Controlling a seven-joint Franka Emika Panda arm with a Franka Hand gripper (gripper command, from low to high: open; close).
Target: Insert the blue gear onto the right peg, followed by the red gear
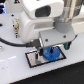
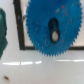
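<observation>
The blue gear (image 2: 50, 27) lies on the plate (image 1: 34, 59); the gripper (image 1: 48, 49) hovers above it — grip state unreadable.

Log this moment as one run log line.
phase: blue gear insertion | blue gear: over plate, peg standing up through its hole | gripper: above gear, jaws state unclear | red gear: not visible

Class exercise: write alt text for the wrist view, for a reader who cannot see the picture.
A blue gear fills most of the close-up, toothed edge sharp, with a peg standing up through its centre. It lies over a light plate with a black border, on a white table.
</observation>
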